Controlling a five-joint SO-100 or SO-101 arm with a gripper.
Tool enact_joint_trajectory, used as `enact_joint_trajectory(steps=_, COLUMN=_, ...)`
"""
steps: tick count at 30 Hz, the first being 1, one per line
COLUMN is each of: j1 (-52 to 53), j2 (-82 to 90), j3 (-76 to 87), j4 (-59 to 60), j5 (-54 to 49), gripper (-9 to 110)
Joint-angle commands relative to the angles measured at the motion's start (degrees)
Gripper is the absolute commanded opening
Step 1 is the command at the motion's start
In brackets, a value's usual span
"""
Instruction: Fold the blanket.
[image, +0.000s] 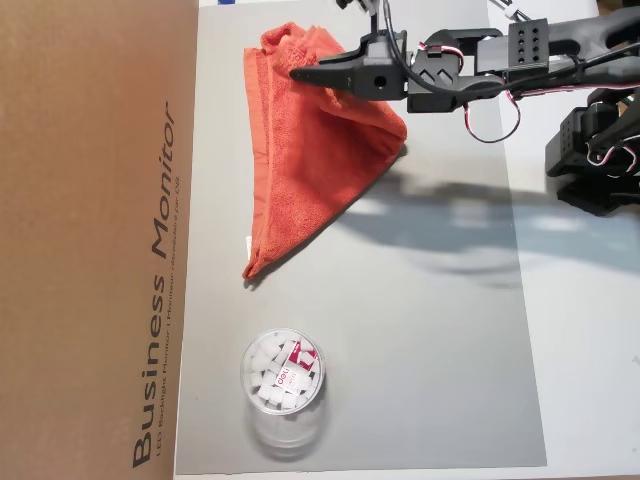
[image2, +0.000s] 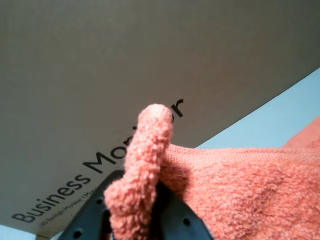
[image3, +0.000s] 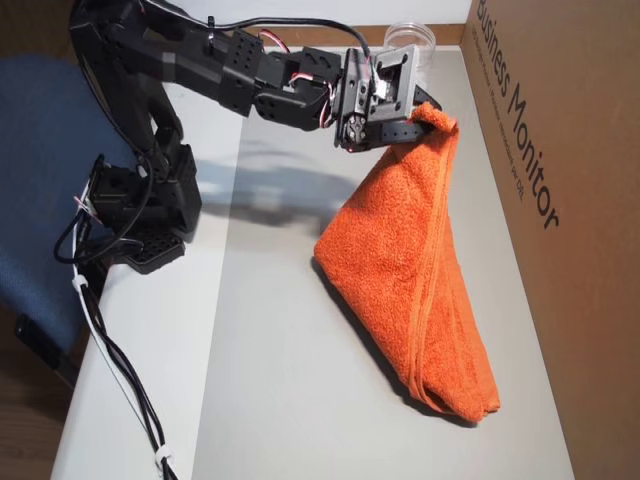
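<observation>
The orange-red blanket (image: 300, 170) lies folded over into a rough triangle on the grey mat (image: 430, 350). One corner is lifted off the mat and the cloth hangs down from it. My gripper (image: 297, 72) reaches in from the right of this overhead view and is shut on that raised corner. From the opposite side, an overhead view shows the gripper (image3: 438, 120) holding the corner high while the blanket (image3: 410, 260) drapes down to the mat (image3: 290, 380). In the wrist view a terry corner sticks up between my dark fingers (image2: 185, 220). A small white tag (image: 247, 240) shows on the blanket's left edge.
A cardboard box (image: 90, 240) printed "Business Monitor" borders the mat beside the blanket and also shows as the box (image3: 560, 250). A clear plastic tub (image: 283, 385) of white pieces stands on the mat below the blanket. The arm's base (image3: 140, 210) sits off the mat.
</observation>
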Motion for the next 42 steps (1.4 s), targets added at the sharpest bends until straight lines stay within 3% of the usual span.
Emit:
enact_joint_trajectory(steps=1, j1=-1.58, j2=-1.67, j3=-5.01, j4=-1.14, j5=-2.64, gripper=0)
enact_joint_trajectory(steps=18, j1=-11.95, j2=-14.15, j3=-14.77, j4=-1.14, j5=-15.73, gripper=0)
enact_joint_trajectory(steps=42, j1=-18.46, j2=-33.84, j3=-26.89, j4=-1.14, j5=-28.65, gripper=0)
